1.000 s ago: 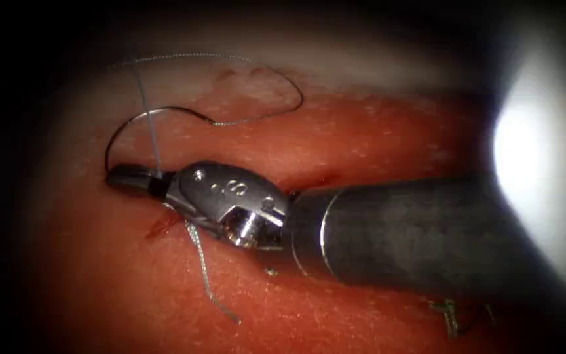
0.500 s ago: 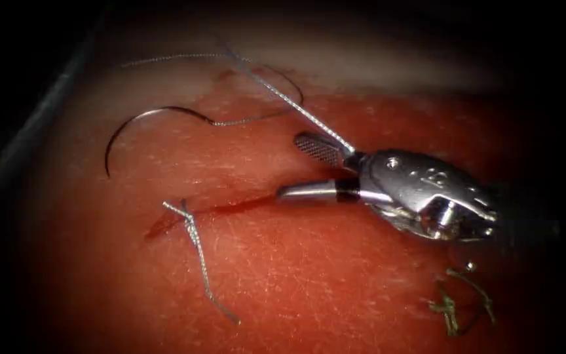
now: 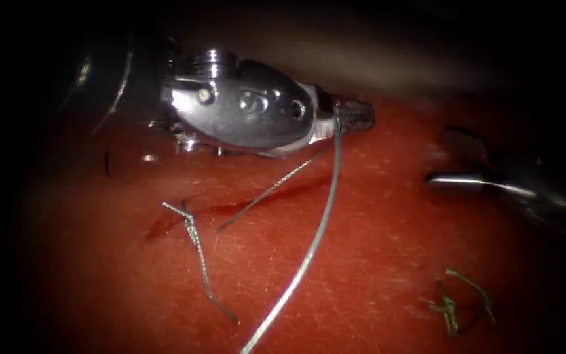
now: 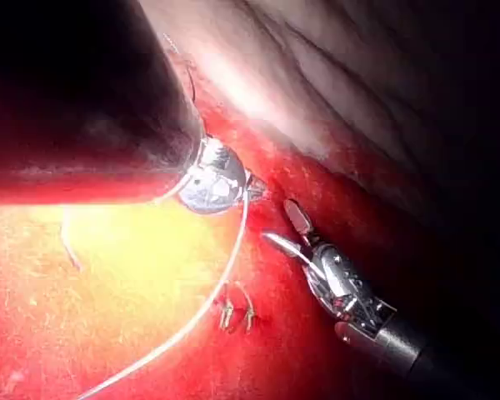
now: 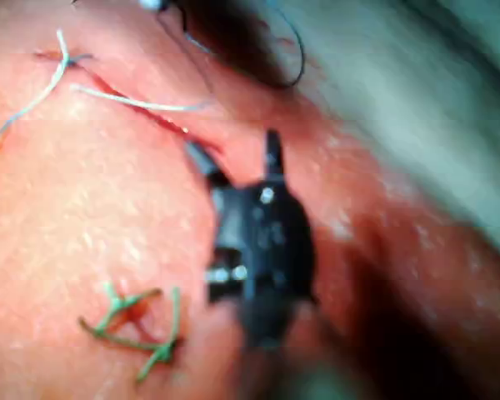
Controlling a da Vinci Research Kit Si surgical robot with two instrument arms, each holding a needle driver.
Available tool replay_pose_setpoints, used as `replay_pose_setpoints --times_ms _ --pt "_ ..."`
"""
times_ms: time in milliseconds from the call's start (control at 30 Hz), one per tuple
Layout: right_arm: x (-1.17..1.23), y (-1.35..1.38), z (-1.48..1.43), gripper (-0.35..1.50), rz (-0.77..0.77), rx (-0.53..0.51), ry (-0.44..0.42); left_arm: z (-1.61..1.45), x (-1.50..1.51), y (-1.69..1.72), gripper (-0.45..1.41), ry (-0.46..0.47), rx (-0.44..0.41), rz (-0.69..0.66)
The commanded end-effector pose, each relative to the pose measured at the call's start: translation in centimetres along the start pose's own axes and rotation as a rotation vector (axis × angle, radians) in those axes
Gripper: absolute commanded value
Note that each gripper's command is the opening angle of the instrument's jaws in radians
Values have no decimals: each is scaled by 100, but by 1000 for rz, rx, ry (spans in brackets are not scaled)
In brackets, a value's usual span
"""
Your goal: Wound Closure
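endoscope view: my left tool [image 3: 355,117] reaches in from ten o'clock, and its jaws are closed on the thread [image 3: 319,233]. from that grip the thread falls in a long pale curve toward six o'clock, crossing the cut [image 3: 230,210] on its way. the cut lies slantwise in the tissue [image 3: 375,262], with red fluid [image 3: 162,226] pooled at its eight o'clock end. a knot [image 3: 185,216] sits on that end of the cut, and its cut end [image 3: 204,282] trails off toward five o'clock. another short strand [image 3: 266,193] lies along the cut, reaching up to the underside of my left tool. my right tool [image 3: 439,156] waits at three o'clock, well apart from the cut – jaws spread, gripping nothing. a green thread scrap [image 3: 456,305] lies at five o'clock. of the needle [image 3: 107,164] i see just a dark sliver at nine o'clock, left of the cut, the rest hidden behind my left tool; i cannot tell whether it is in the tissue, but neither tool holds it.

left wrist view: my left tool [image 4: 254,190] pinches the thread [image 4: 225,279] at its tip, and my right tool [image 4: 279,223] stands just beside it, jaws parted and empty.

right wrist view: my right tool [image 5: 231,143] – jaws wide – is near the cut [image 5: 142,112], the green thread scrap [image 5: 133,329] behind it.
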Motion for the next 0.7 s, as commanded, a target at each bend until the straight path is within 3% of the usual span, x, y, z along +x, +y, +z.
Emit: replay_pose_setpoints --times_ms 33,200,300,333,500,700 --pt "-7 -2 6 143 2 -3 0 8 -3 3 -35 2 -3 -4" --pt "-13 -13 19 145 1 -11 6 14 35 26 50 34 -187 -202" --pt "-15 -19 26 145 -5 -4 7 1 51 30 69 40 -269 -250" --pt "-17 -24 31 145 -6 30 3 -23 61 29 77 52 -359 -247" --pt "-16 -27 33 145 -6 49 1 -74 54 14 78 27 -352 -225" --pt "-15 -26 32 145 -5 49 0 -142 10 7 78 -98 -400 -141"
